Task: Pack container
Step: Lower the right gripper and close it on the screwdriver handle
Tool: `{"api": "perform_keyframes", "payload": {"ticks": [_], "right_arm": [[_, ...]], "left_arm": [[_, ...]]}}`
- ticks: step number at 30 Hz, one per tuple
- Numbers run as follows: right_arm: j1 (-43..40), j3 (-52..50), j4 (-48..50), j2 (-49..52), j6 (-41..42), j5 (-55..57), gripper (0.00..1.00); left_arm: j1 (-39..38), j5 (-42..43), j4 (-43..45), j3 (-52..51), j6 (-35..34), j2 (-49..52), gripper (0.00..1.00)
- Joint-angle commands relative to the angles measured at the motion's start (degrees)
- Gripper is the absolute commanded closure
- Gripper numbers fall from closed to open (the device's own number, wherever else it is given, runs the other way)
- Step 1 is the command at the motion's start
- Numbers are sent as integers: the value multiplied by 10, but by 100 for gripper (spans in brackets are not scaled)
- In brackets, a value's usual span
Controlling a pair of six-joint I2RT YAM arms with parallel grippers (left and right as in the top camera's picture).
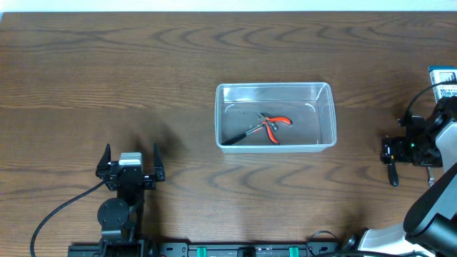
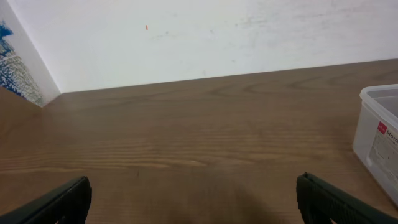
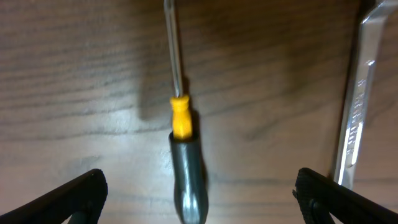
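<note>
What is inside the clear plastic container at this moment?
Orange-handled pliers lie in the container, crossing a dark slim tool. Where they cross, the part beneath is hidden.

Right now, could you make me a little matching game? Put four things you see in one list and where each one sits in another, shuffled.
Things:
1. pliers
2. screwdriver
3. container
4. left gripper

Places:
A. around the middle of the table
B. open over bare wood, at the near left
C. inside the container
D. lying on the wood below the open right gripper

Pairs: 1-C, 2-D, 3-A, 4-B
</note>
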Motion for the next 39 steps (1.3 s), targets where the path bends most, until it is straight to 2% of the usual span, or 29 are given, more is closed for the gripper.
{"api": "perform_keyframes", "payload": {"ticks": [1,12,39], "right_arm": [[-3,2,10,6,-16,-26,1],[-3,2,3,54,-29,-36,1],[-3,-15,3,56,-64,0,1]], "left_arm": [[-1,-3,-10,-17,-3,-3,2],[-1,-3,-10,-17,-3,-3,2],[-1,-3,-10,-17,-3,-3,2]]}}
